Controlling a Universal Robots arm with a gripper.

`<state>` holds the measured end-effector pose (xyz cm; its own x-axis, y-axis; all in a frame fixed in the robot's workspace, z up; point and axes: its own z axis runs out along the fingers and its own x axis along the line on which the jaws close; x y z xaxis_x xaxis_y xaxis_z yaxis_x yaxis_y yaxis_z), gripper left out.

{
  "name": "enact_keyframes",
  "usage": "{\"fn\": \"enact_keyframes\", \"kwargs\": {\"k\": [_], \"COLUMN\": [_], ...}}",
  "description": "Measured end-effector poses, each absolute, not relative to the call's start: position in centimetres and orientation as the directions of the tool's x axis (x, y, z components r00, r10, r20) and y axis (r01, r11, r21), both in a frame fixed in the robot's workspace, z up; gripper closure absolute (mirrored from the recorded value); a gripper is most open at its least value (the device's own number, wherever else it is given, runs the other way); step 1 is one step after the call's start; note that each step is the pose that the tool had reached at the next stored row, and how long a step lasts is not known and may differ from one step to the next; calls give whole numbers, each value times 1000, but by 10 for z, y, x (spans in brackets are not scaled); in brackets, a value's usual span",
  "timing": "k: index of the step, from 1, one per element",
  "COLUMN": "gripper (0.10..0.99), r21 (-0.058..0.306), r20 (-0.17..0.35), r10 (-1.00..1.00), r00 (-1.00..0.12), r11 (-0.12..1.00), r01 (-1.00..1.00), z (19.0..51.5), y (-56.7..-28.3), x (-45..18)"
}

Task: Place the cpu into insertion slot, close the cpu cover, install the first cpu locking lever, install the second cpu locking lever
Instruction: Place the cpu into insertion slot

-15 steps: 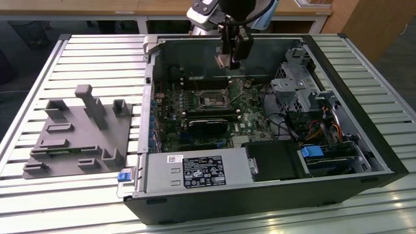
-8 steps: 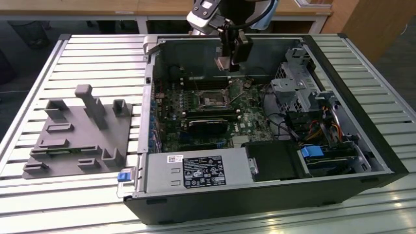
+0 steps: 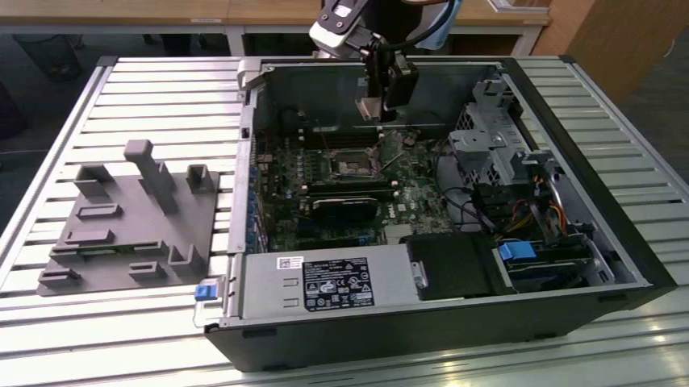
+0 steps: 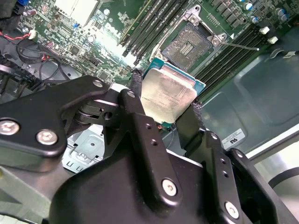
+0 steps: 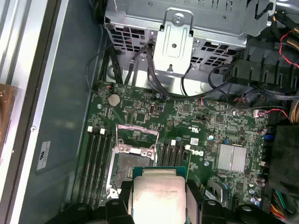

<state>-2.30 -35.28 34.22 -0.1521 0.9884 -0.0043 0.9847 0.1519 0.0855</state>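
A slatted metal counter (image 3: 161, 89) carries an open computer case (image 3: 635, 242) lying on its side, its green board (image 3: 415, 181) facing up at me. My end effector (image 3: 372, 108) hangs inside the case above that board, closed on the cpu (image 4: 168, 95), with one finger (image 4: 135, 91) on each of two opposite edges and the pale metal face turned toward the wrist cameras. The slot (image 4: 187, 44) sits below my end effector and a little ahead of it, well apart from the chip and bare, so nothing is seated yet. In the first wrist view the cover (image 5: 135, 139) appears to stand swung back at the slot's far side. I judge the cpu light, thin and quite stiff, so it should not flex in my grip. Its smooth metal face looks slippery, and a flat chip pinched by narrow edges could twist or slide if I loosen. The contacts on its hidden side and in the slot are probably delicate. The edges where I hold it seem the right place.
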Motion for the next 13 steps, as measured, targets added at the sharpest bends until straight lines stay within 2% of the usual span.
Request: {"fn": "enact_keyframes", "kwargs": {"k": [13], "gripper": [545], "r21": [85], "r20": [-8], "r10": [988], "r00": [-152], "r11": [152], "r01": [985], "z": [335], "y": [-353], "x": [-23]}}
